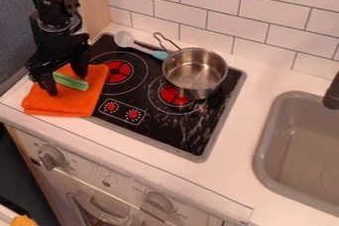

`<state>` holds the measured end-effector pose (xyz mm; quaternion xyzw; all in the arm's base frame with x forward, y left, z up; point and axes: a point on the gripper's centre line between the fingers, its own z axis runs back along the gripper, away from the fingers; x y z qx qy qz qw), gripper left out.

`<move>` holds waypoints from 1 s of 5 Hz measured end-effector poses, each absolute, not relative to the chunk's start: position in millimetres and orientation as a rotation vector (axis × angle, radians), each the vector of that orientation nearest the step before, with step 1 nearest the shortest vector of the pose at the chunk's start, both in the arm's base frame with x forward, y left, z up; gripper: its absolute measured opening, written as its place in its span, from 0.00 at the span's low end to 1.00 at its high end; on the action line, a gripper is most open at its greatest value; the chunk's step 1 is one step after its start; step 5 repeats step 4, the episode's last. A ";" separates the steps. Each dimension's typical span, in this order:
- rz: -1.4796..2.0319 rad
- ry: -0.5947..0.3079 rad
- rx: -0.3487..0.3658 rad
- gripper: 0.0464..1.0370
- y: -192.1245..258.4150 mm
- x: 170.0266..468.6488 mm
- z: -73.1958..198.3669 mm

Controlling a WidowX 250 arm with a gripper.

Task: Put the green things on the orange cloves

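The white counter [235, 150] carries the black cooktop [162, 133] across the middle of the frame and the grey sink [265, 136] at the right. From the upper left of the frame comes the robot arm [56, 44], its tool [65, 84] low over the folded orange cloth [59, 105], left of centre. The cloth lies partly on the counter and partly over the cooktop's left edge. Near the upper centre sits the steel saucepan [193, 69], with the pale-bowled spoon [124, 38] behind the cooktop's burners, its blue handle reaching toward the pan.

Smallest is the green stick [74, 83], on the cloth in the left of the frame. It lies between the tool's two fingers, its right end jutting out toward the burners. The fingers stand wide apart, one on the near left side of the stick and one on the far right, and they do not appear to grip it.

This looks like the release step, with the placing all but done. The next move calls for a straight lift, fingers kept spread, so that neither tip drags the stick or snags the cloth.
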<state>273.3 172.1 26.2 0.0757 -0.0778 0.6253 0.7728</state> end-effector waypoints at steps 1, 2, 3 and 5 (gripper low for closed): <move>1.368 -0.204 0.147 0.96 172.4 276.8 47.2; 1.358 -0.243 0.093 0.96 170.4 287.4 78.4; 1.333 -0.229 0.104 0.96 169.8 287.2 101.6; 1.331 -0.232 0.104 0.96 169.8 287.3 102.6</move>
